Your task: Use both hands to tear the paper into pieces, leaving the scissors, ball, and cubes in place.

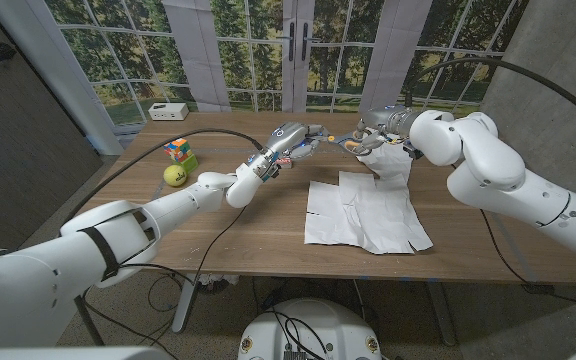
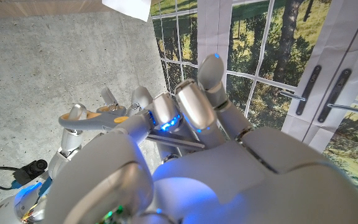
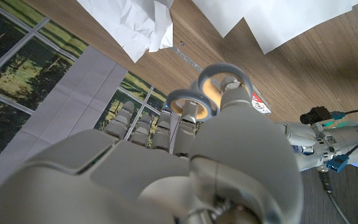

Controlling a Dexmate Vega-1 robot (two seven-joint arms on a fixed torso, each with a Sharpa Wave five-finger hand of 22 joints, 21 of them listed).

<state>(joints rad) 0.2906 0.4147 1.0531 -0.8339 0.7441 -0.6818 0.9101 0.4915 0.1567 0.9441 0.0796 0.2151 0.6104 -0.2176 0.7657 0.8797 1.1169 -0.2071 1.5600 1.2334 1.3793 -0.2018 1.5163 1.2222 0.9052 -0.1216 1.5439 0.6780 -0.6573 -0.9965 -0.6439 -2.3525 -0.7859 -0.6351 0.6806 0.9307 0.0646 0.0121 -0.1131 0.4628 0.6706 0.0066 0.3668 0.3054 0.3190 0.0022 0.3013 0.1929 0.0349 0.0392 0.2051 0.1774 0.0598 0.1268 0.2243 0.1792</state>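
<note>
While both robot hands hovered beyond the paper (image 1: 363, 212), the right robot hand (image 1: 380, 128) clamped the scissors (image 1: 346, 143) by the handles; left robot hand (image 1: 290, 141) touched the blades, grip unclear. Paper lay on the bench (image 1: 218, 215), cube (image 1: 177, 149) and ball (image 1: 174, 175) well left of it. Best set scissors down, then pinch the paper's edge.

Small white rectangular box (image 1: 168, 110) at the far left corner of the brown wooden table (image 1: 238, 220), before tall grid-paned windows (image 1: 238, 45) and grey concrete walls (image 1: 553, 60).
</note>
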